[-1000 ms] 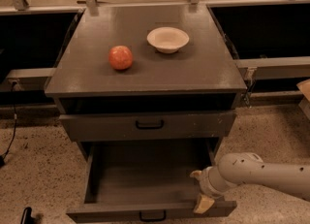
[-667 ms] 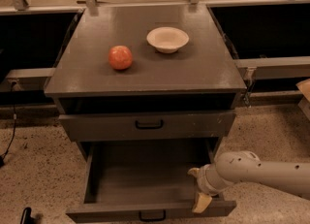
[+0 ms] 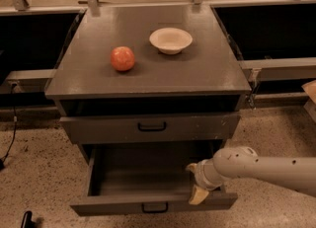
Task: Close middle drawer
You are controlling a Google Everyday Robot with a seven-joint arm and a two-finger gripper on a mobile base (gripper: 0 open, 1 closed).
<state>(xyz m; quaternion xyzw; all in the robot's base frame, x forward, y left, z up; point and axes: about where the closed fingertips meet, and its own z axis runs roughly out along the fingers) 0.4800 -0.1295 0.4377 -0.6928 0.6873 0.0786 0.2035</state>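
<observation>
- Found the middle drawer (image 3: 143, 180) pulled far out of the grey cabinet (image 3: 148, 81), with its plain front nearest the camera and its black bar handle (image 3: 154, 207) untouched.
- Judged the task hardly begun: a little of the closing done, most of the push inward left.
- Spotted the gripper (image 3: 195, 181) at the drawer's right end, reaching in from the right on its pale arm (image 3: 266, 168), astride the front panel.
- Saw its two cream fingers (image 3: 198, 196) spread apart and holding nothing, one tip low by the front's top edge, the other further in over the box floor.
- Could not tell whether the lower tip touched the front.
- Reckoned the gripper sat astride the front panel, so closing would mean pushing inward from where it was.
- Noted above and behind it the upper drawer front (image 3: 148, 127), speckled white at its right end.
- Farthest, on the cabinet top, made out a red apple (image 3: 122, 58) and a white bowl (image 3: 170, 40), well apart from the gripper.
</observation>
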